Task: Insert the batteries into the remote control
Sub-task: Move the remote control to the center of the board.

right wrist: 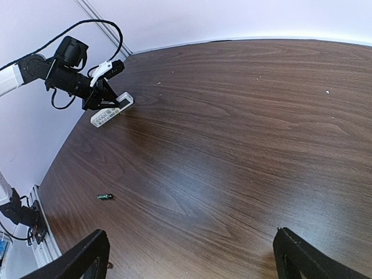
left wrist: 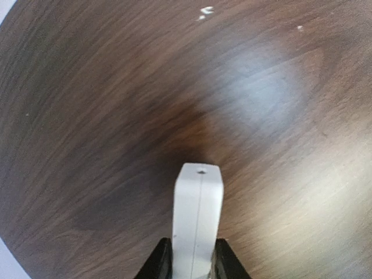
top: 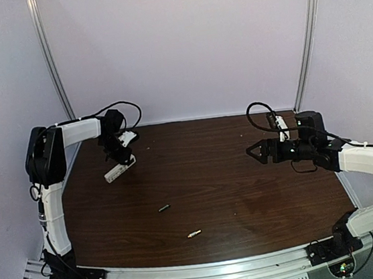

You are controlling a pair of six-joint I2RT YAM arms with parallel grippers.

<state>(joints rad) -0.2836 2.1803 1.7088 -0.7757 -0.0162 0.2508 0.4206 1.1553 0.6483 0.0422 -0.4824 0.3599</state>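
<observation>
Top view: the left gripper point(top: 123, 160) clamps the remote control point(top: 120, 170) at ten o'clock. The dark battery point(top: 165, 208) and silvery battery point(top: 194, 233) lie towards six.
Left wrist: the jaws pinch the remote's long edges, a sound hold on what is likely light, stiff, slippery plastic.
Right wrist: the right gripper point(right wrist: 195, 256) is spread wide and empty.

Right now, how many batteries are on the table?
2. The dark battery lies near the middle of the table; the silvery battery lies nearer the front edge. None seems hidden.

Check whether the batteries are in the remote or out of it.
Out. The dark battery and the silvery battery lie loose on the table, apart from the remote in the left gripper.
</observation>
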